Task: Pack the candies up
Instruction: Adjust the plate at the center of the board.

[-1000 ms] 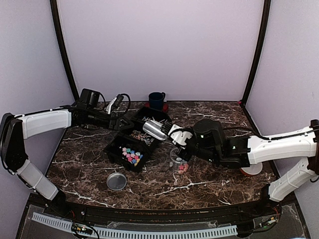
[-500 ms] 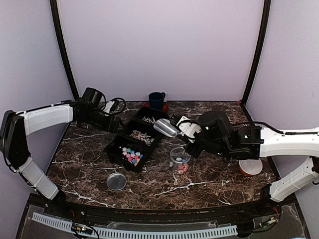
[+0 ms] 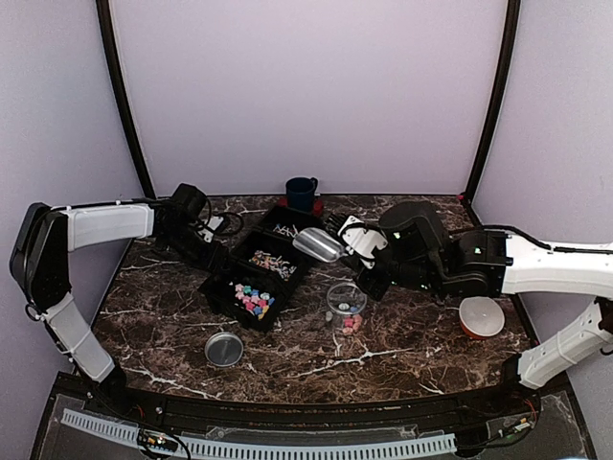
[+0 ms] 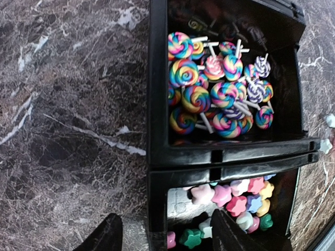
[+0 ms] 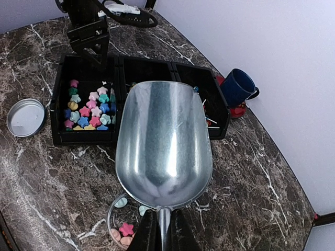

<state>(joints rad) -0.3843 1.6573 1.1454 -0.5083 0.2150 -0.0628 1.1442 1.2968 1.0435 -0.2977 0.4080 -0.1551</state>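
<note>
Sitting on the table (image 3: pixel 402 350), the tray (image 4: pixel 157 104) lies beneath the left gripper (image 4: pixel 167 235), whose half-parted jaws straddle its wall holding nothing, while the right gripper (image 5: pixel 158 230) pinches an empty scoop (image 5: pixel 162 141) by its handle above the jar (image 3: pixel 345 302), a few candies (image 4: pixel 230 196) inside it and most in the tray.

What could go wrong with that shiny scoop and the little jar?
The scoop, held by the right gripper, hangs over the open jar, which nothing is holding. A bump might tip it and spill the candies inside. The left gripper hangs open across a wall of the tray; if lowered, it could shove the tray.
</note>
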